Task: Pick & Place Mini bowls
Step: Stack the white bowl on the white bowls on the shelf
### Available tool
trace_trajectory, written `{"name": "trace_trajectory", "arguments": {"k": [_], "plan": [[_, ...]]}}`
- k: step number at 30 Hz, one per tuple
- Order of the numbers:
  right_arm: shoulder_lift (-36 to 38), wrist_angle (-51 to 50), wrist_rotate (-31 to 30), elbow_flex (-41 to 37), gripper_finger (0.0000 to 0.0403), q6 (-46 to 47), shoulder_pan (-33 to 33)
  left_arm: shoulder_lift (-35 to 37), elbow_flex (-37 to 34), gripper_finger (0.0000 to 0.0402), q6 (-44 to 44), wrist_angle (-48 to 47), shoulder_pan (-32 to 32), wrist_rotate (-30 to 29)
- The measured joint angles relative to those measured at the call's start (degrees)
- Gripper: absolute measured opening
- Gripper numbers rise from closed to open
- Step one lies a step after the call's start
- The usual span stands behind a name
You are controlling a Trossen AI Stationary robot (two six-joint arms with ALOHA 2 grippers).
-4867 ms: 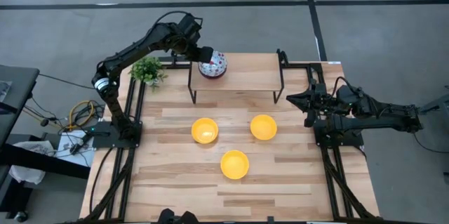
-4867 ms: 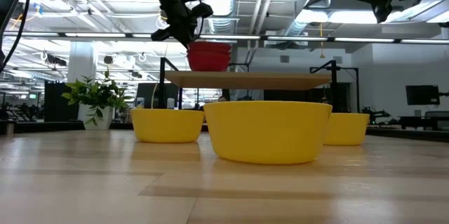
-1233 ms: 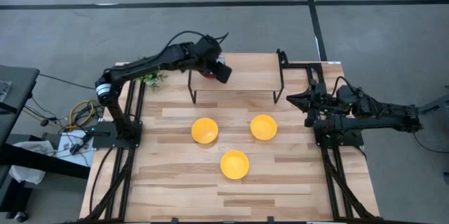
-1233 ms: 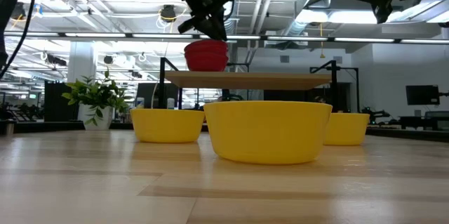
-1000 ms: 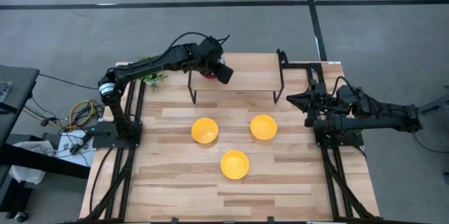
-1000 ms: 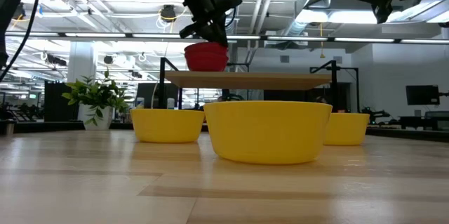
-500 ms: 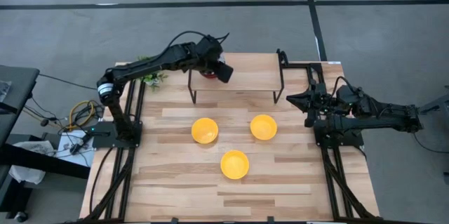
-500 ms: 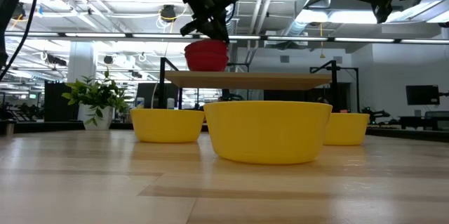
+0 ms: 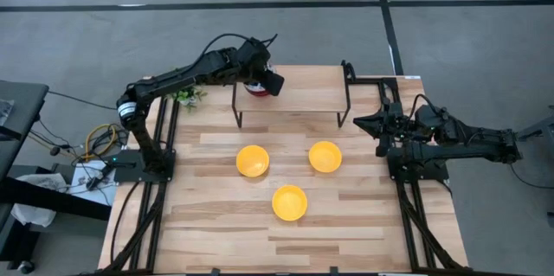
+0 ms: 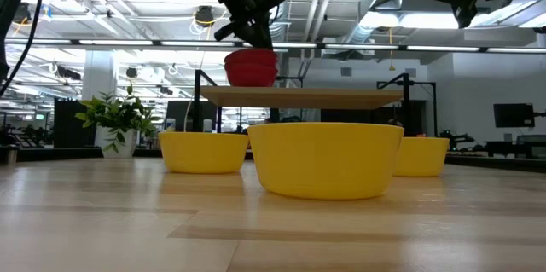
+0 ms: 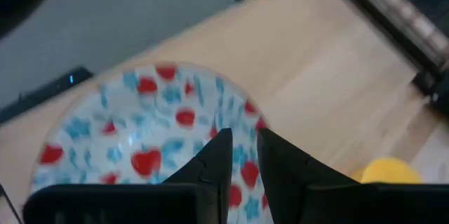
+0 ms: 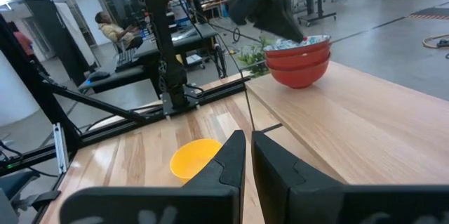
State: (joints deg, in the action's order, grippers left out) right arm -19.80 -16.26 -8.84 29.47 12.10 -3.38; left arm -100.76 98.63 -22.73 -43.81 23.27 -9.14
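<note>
Overhead, the left gripper hangs just above a stack of patterned bowls on the raised wooden shelf at the table's far side; its fingers stand almost together over the top bowl's red-and-blue speckled inside, gripping nothing. Three yellow bowls sit apart on the table below the shelf, near a small potted plant. Off at the table's right edge, the right gripper waits with fingers closed and empty.
</note>
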Motion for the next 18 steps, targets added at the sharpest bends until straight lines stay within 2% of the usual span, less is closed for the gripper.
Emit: {"name": "trace_trajectory", "arguments": {"k": [18], "plan": [[0.01,0.01,-0.09,0.0,0.0017,0.04,-0.01,-2.19,-0.04,0.0067,-0.21,-1.41,-0.11,1.49]]}}
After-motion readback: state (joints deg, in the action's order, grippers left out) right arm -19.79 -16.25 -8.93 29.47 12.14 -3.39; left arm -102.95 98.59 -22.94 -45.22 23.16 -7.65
